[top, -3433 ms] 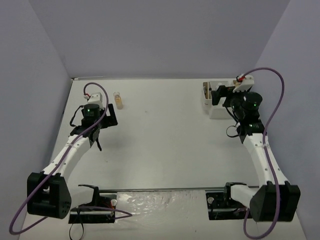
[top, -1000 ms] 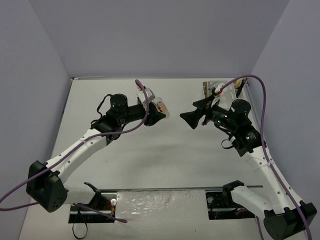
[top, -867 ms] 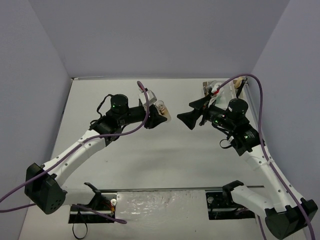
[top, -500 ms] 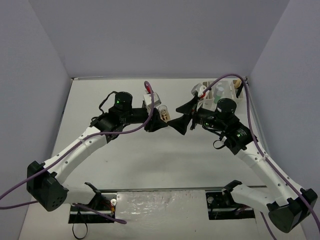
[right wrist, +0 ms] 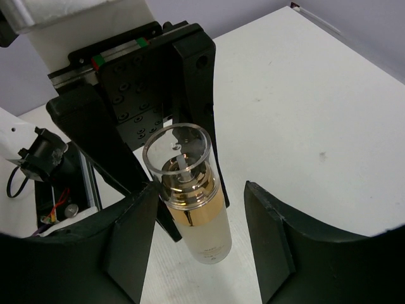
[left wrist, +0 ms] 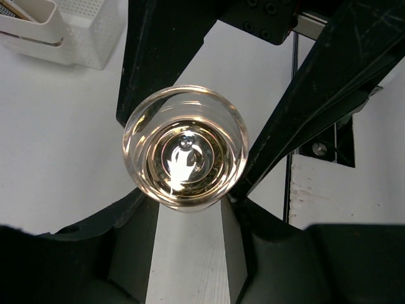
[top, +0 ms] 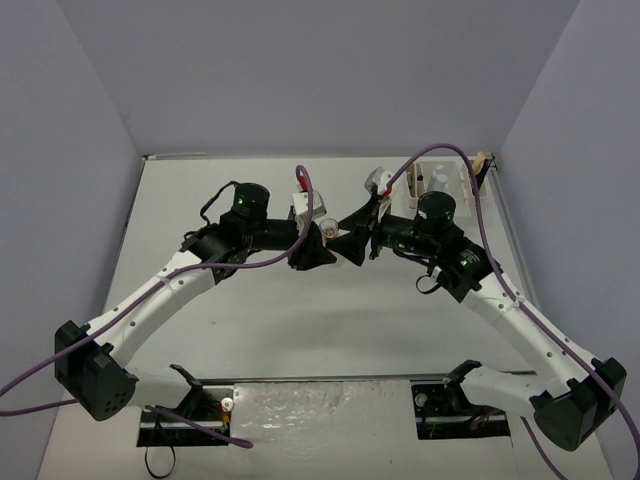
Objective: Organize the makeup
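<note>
The left pincer (left wrist: 190, 212) is clamped on an amber bottle (right wrist: 193, 218) and holds it in the air above the middle of the tabletop (top: 300, 320), with the clear cap (right wrist: 177, 152) tipped toward the left arm. The right pincer (right wrist: 197, 202) stands partly open around the same bottle, with its fingers (right wrist: 130, 253) one on each side. One finger looks just beside the glass and the other is apart from it, so it has no hold yet. The handover looks like the risky part: if the left pincer lets go before the right has a firm grip, the smooth glass would likely slip and drop to the tabletop. A squeeze landing off-centre could twist the bottle or bear on the cap, and the two pincers sit so near each other that their fingers might clash. The white box (top: 440, 185) lies at the far right, and what it holds is too small to tell. The way there looks open, though the right arm's purple cable (top: 443, 148) loops over the box.
</note>
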